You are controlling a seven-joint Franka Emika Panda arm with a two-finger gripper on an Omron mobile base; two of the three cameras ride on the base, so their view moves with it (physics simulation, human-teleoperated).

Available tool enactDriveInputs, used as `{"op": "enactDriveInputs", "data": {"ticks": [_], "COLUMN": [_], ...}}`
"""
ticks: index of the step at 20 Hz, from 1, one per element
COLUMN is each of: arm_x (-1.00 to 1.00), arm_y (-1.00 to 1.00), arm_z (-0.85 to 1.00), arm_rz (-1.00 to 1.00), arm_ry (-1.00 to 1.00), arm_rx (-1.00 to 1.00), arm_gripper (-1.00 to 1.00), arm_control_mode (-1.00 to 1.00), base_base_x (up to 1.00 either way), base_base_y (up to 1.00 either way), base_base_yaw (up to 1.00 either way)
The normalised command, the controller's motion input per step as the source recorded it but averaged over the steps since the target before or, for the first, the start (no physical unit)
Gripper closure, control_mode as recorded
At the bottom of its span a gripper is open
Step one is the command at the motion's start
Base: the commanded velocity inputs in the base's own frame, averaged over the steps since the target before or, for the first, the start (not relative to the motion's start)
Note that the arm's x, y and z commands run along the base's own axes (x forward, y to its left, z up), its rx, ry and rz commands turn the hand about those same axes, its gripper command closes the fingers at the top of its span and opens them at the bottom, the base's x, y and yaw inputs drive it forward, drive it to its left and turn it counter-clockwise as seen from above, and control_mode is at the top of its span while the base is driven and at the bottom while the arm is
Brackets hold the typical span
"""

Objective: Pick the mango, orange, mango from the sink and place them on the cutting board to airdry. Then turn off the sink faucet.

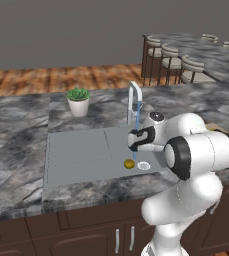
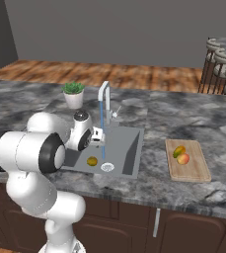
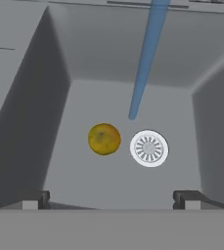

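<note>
Fingers (image 3: 111, 199) are being held wide apart above the olive-yellow mango (image 3: 104, 139) in the sink (image 3: 30, 117); likely firm, wet, slippery; its widest middle is being favoured.

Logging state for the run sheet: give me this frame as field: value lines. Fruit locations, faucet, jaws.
fruit in sink: one olive-yellow fruit on the basin floor, beside the drain, not touching it
fruit on cutting board: two, a green-and-orange fruit and an orange-red fruit, close together
cutting board: on the counter, right of the sink
sink faucet: on, blue stream falling into the basin
gripper: above the basin, jaws spread wide, empty
left to do: last fruit, then faucet
</note>
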Motion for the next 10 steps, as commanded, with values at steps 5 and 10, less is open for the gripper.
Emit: {"op": "enactDriveInputs", "data": {"ticks": [5, 10], "arm_x": [0.13, 0.18], "arm_y": [0.0, 0.0], "arm_z": [-0.25, -0.23], "arm_rz": [0.0, 0.0], "arm_ry": [0.0, 0.0], "arm_rx": [0.02, 0.0], "arm_gripper": [-1.0, -1.0], "arm_control_mode": [-1.0, -1.0], "base_base_x": [0.0, 0.0], "base_base_y": [0.0, 0.0], "base_base_yaw": [0.0, 0.0]}}
